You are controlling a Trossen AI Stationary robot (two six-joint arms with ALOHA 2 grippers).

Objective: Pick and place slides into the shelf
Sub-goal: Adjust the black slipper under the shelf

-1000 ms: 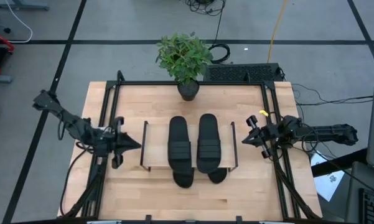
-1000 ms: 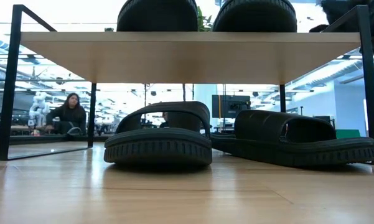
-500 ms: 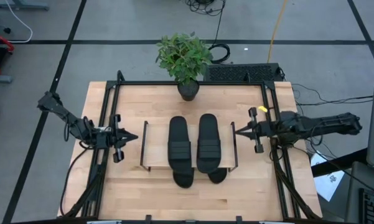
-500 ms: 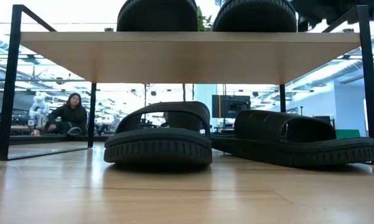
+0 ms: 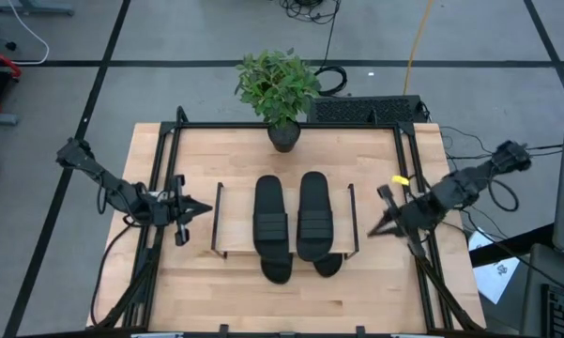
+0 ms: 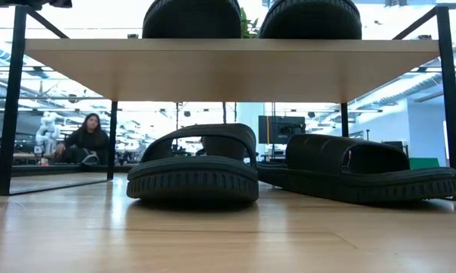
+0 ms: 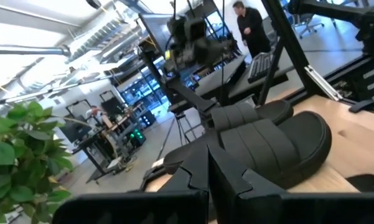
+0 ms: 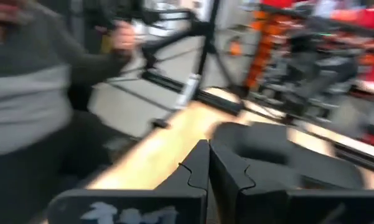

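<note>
Two of the slides lie side by side on top of the shelf, toes pointing toward the near table edge. The other two sit under the board on the tabletop: in the low view one faces the camera squarely and the other lies turned at an angle beside it. All four appear to be on or under the rack, so the placing looks done or nearly so.

The sandals look like moulded foam or rubber: light, matte, a little springy, and not fragile. The ribbed sole edge should give decent friction. The wide strap band arches above the sole and leaves a gap, so it is the natural place to pinch, with one finger under the arch and one on top. Gripping the sole edge would likely make the sandal flex and tip.

The left gripper hovers just beside the shelf's left wire frame, its fingers pressed together and holding nothing. The right gripper hangs off the shelf's right end, angled toward the near edge, likewise closed and empty.

Beyond the shelf a potted plant stands at the table's far edge. A person sits in the room behind.
</note>
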